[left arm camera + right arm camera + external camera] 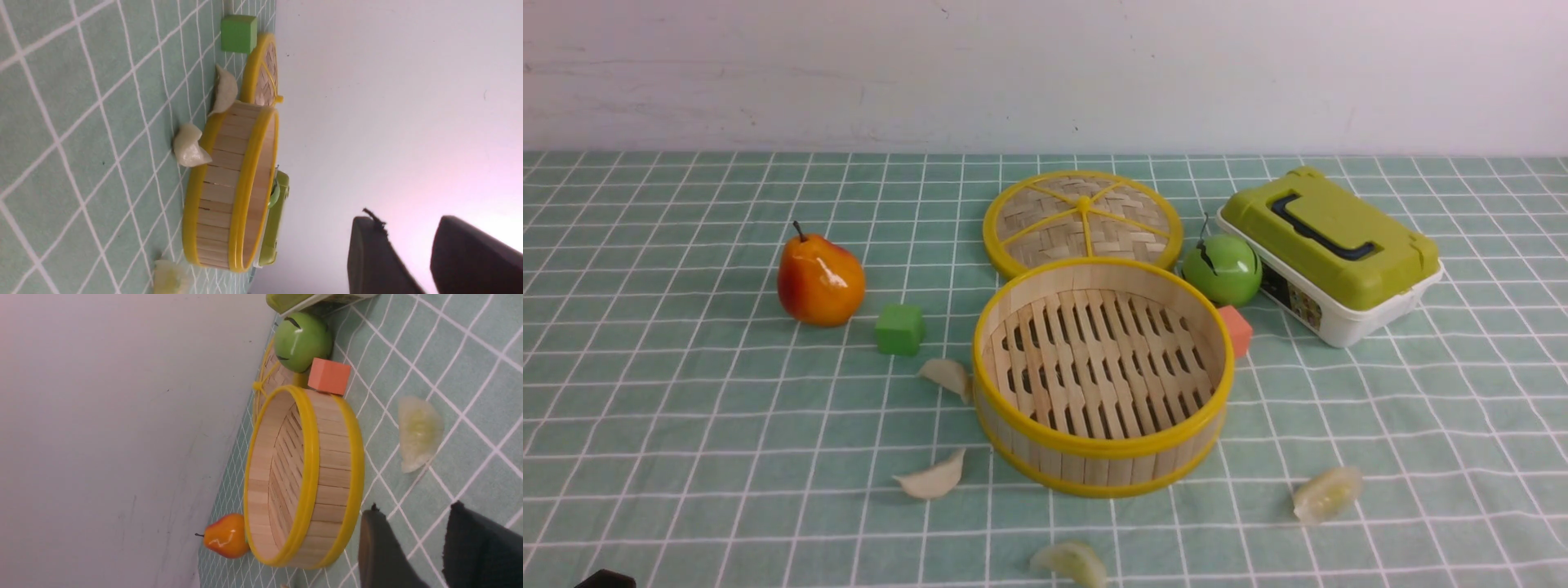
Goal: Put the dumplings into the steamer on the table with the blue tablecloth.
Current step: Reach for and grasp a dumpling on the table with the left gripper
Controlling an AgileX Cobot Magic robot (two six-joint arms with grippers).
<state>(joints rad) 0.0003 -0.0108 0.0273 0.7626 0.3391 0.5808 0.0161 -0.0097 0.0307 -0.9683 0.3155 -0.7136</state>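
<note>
White wall [1045, 73] runs behind the blue tablecloth [686, 408], and from my seat the front view gives me the whole layout but neither set of fingers. The steamer [1094, 467] sits mid-table, its slotted base showing clear across. Outside it on the cloth lie the far-left dumpling [947, 377], right against the steamer's left wall, and the near-left dumpling [934, 479], just beside its near-left curve. The nearest dumpling [1072, 563] is cut by the view's near edge, and the right dumpling [1328, 493] lies apart to the near right. The woven lid [1082, 220] lies flat just behind the steamer. A pear [819, 280] and green cube [900, 329] stand to the left. A green apple [1223, 269], an orange cube [1237, 329] and a green-lidded box [1331, 253] stand to the right. The box is closed, so I cannot see its contents.

Only the left wrist view shows me the left gripper [408, 237]: released, fingers parted, empty, seen against the wall. It also catches three dumplings along the steamer's left and near sides, and the green cube.

Only the right wrist view shows the right gripper [414, 526]: also released and empty, over the cloth near the steamer's right wall. The right dumpling lies close by there.
</note>
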